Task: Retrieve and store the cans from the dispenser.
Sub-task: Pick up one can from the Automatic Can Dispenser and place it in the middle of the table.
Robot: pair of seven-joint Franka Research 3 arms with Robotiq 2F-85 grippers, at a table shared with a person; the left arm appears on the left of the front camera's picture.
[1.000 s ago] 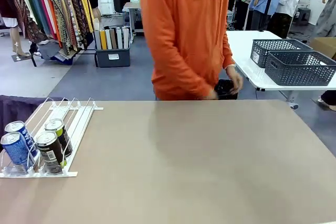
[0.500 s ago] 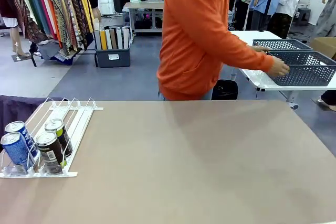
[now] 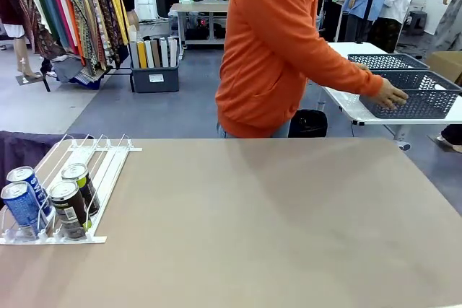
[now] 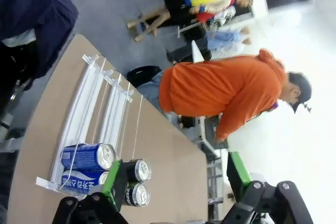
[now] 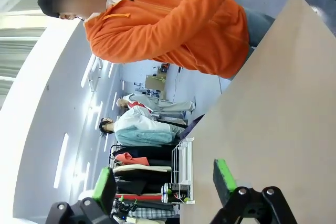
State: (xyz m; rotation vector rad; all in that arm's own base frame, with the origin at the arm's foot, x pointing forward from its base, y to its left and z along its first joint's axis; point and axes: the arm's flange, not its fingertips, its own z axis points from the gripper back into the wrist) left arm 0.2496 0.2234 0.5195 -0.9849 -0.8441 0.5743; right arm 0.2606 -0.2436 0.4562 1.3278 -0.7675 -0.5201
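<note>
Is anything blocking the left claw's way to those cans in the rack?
Nothing visible does. The open left gripper points to one side of the cans, with only air between. A low stopper at the near end of the dispenser holds them, so they would likely need lifting over it.

Lettering on cans (image 4: 86, 157) partly readable

support: tan table (image 3: 289, 221) | on it: white dispenser (image 3: 107, 169) at left side | far end seemingly reaching table edge
</note>
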